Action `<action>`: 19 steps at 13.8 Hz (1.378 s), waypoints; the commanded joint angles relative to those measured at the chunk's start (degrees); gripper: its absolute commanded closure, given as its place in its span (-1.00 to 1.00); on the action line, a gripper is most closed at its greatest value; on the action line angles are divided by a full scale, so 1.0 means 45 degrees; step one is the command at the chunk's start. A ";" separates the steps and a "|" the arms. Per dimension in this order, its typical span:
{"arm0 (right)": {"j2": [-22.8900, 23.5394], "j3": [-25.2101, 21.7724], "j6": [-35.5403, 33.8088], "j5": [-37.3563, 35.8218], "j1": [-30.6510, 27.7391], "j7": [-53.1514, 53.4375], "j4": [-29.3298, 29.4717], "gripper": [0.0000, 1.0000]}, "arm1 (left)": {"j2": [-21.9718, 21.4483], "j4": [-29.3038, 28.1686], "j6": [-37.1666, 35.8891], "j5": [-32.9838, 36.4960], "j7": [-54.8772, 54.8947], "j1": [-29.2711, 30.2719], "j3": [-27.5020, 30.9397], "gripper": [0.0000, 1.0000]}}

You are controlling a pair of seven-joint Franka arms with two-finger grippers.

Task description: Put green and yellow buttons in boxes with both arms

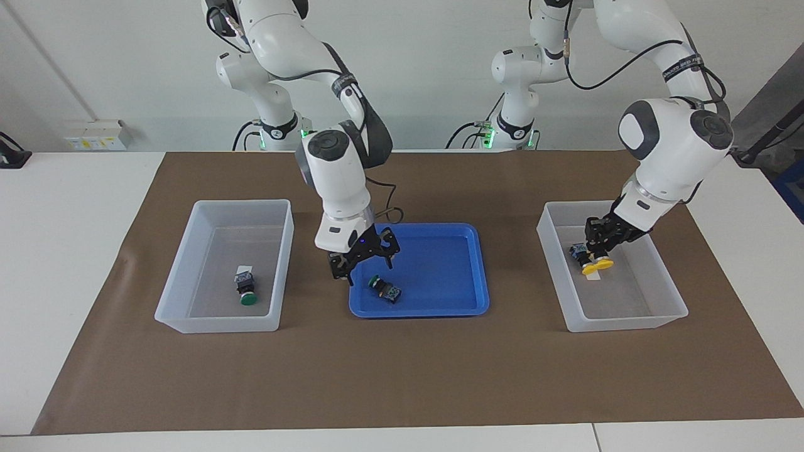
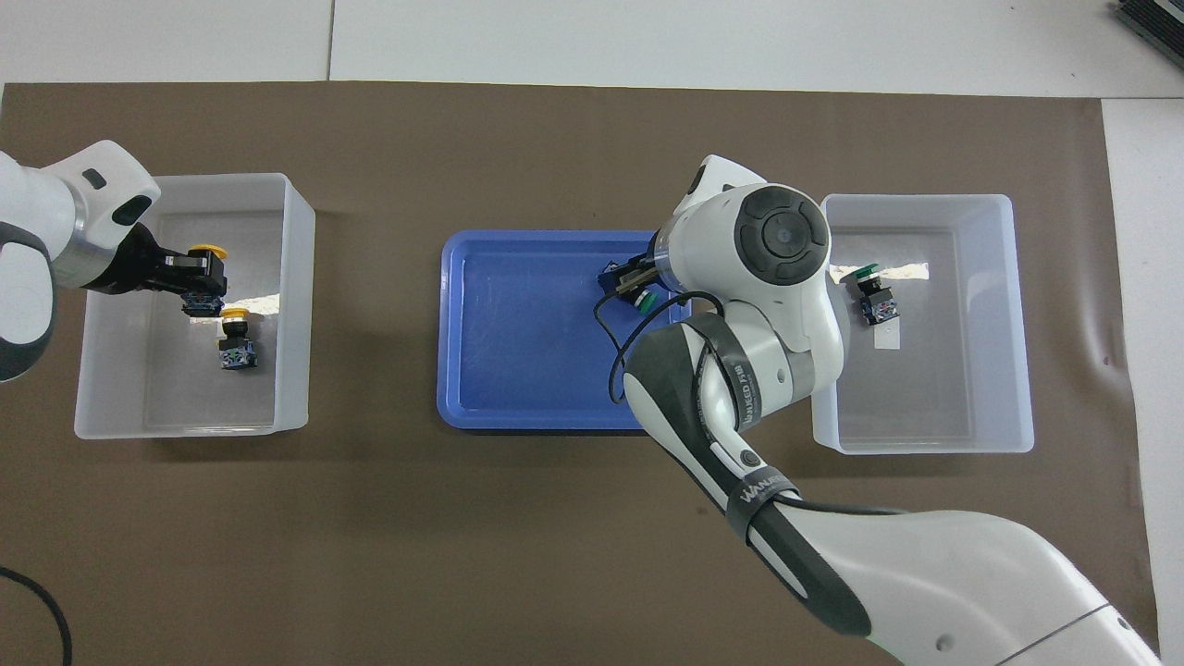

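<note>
My left gripper [image 1: 598, 256] [image 2: 196, 275] is above the box [image 1: 556, 276] [image 2: 292, 305] at the left arm's end, shut on a yellow button [image 1: 593, 269] [image 2: 209, 251]. A second yellow button [image 1: 576, 251] [image 2: 236, 340] lies in that box. My right gripper [image 1: 368, 270] is open just above the blue tray [image 1: 440, 270] [image 2: 518, 324], over a green button [image 1: 384, 289] [image 2: 647, 301] lying on its side there. In the overhead view the arm hides the right gripper. The other green button [image 1: 246, 287] [image 2: 869, 291] lies in the box [image 1: 182, 276] [image 2: 1015, 324] at the right arm's end.
A brown mat [image 1: 402, 376] [image 2: 555, 536] covers the table under both boxes and the tray. The tray sits midway between the boxes. The right arm's forearm [image 2: 740, 444] reaches over the tray's edge nearer the robots.
</note>
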 commanded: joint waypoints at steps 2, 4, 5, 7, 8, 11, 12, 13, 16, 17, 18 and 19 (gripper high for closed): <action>0.0892 0.0380 0.0746 -0.0069 0.0269 -0.1128 0.0275 -1.00 | -0.1365 -0.3196 0.2858 -0.0052 0.1891 0.1099 -0.0055 1.00; 0.1163 0.0380 0.1076 -0.0089 0.0290 -0.1926 0.0274 -1.00 | -0.1523 -0.3650 0.3138 -0.0052 0.2618 0.1666 -0.0055 1.00; 0.1320 0.0380 0.1465 -0.0069 0.0232 -0.2492 0.0254 -1.00 | -0.1543 -0.3806 0.3216 -0.0052 0.2814 0.1707 -0.0055 1.00; 0.1419 0.0361 0.1760 -0.0127 0.0251 -0.3237 0.0177 -1.00 | -0.1562 -0.4526 0.4284 -0.0052 0.2835 0.1941 -0.0055 1.00; 0.1439 0.0380 0.1917 -0.0205 0.0251 -0.3356 0.0021 -1.00 | -0.1524 -0.4936 0.4871 -0.0052 0.2816 0.1942 -0.0055 1.00; 0.1498 0.0380 0.1823 -0.0284 0.0193 -0.3591 -0.0175 -1.00 | -0.1387 -0.5798 0.5968 -0.0052 0.2699 0.1942 -0.0075 1.00; 0.1498 0.0380 0.1744 -0.0284 0.0192 -0.3591 -0.0233 -1.00 | -0.1387 -0.5780 0.5932 -0.0052 0.2660 0.1942 -0.0075 1.00; 0.1478 0.0380 0.1685 -0.0284 0.0212 -0.3591 -0.0253 -0.61 | -0.1387 -0.5761 0.5912 -0.0052 0.2466 0.1922 -0.0075 1.00; 0.1439 0.0360 0.1217 -0.0284 0.0212 -0.3475 -0.0234 0.99 | -0.1309 -0.5469 0.5757 -0.0052 0.1997 0.1688 -0.0075 0.30; 0.1420 0.0322 0.0925 -0.0245 0.0308 -0.3203 -0.0176 1.00 | -0.1309 -0.5274 0.5485 -0.0052 0.1860 0.1688 -0.0094 0.19; 0.1381 0.0341 0.0671 -0.0264 0.0290 -0.2853 -0.0079 1.00 | -0.1309 -0.4924 0.4980 -0.0052 0.1801 0.1668 -0.0094 -0.08; 0.1322 0.0321 0.0378 -0.0265 0.0309 -0.2772 0.0000 1.00 | -0.1289 -0.4515 0.4549 -0.0052 0.1781 0.1668 -0.0114 -0.19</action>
